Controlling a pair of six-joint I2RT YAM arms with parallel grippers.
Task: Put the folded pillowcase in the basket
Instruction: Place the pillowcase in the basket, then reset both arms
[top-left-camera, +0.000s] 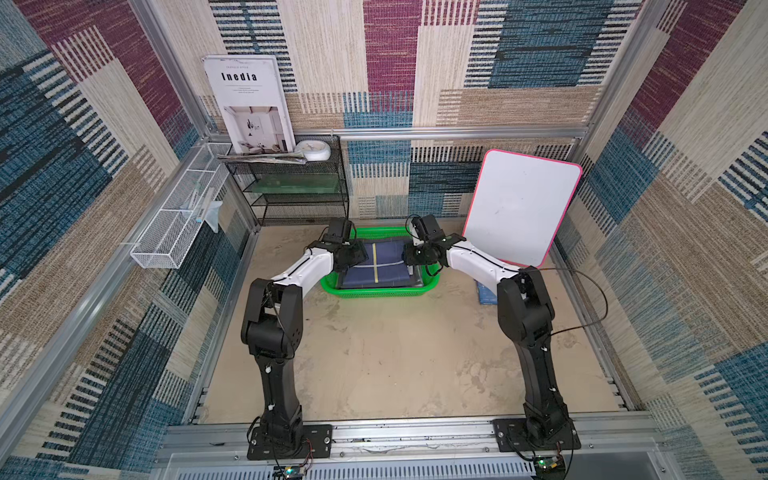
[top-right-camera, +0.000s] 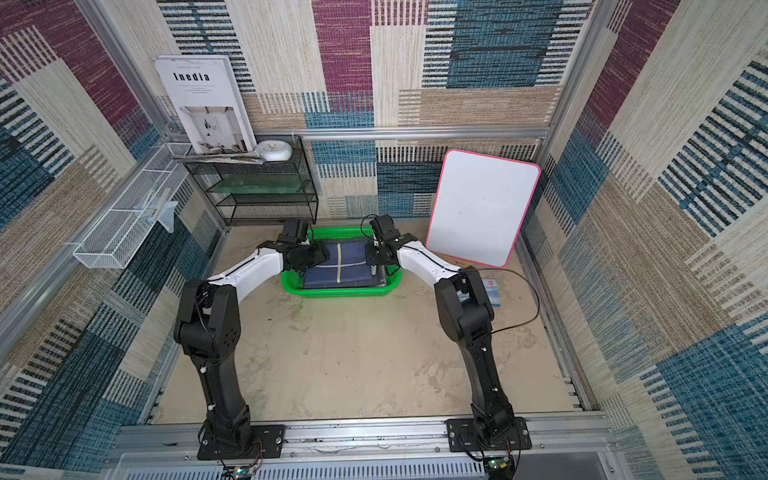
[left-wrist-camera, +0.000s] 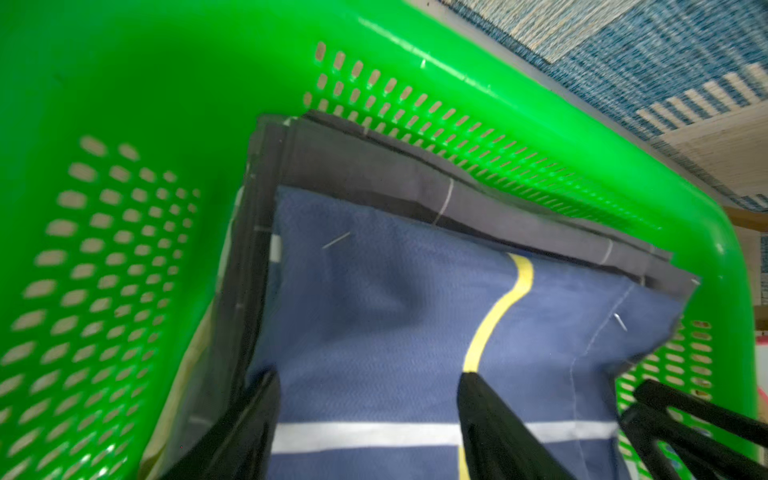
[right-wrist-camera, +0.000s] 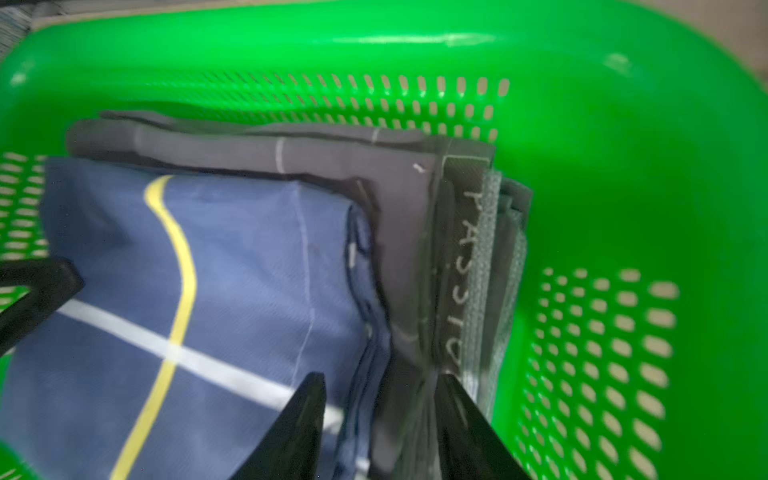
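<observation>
The bright green basket (top-left-camera: 376, 292) (top-right-camera: 340, 292) stands at the far middle of the table. The folded pillowcase (top-left-camera: 386, 266) (top-right-camera: 351, 266), navy with a yellow and a white stripe, lies flat inside it on a folded grey cloth (left-wrist-camera: 374, 178). My left gripper (top-left-camera: 354, 257) (left-wrist-camera: 368, 376) hovers open over the pillowcase's left side, its fingertips (left-wrist-camera: 270, 378) apart above the fabric (left-wrist-camera: 374, 299). Over the right edge of the pillowcase (right-wrist-camera: 249, 257) and the grey cloth (right-wrist-camera: 399, 232), my right gripper (top-left-camera: 411, 257) (right-wrist-camera: 381, 377) is open, pinching nothing. The basket wall (left-wrist-camera: 457, 62) (right-wrist-camera: 415, 37) surrounds both.
A black mesh shelf (top-left-camera: 291, 187) with a book (top-left-camera: 249, 104) and a white clock (top-left-camera: 313, 150) stands behind the basket at the left. A white wire rack (top-left-camera: 178, 224) hangs on the left wall. A pink-rimmed whiteboard (top-left-camera: 519, 208) leans at the back right, a blue item (top-left-camera: 486, 293) below it.
</observation>
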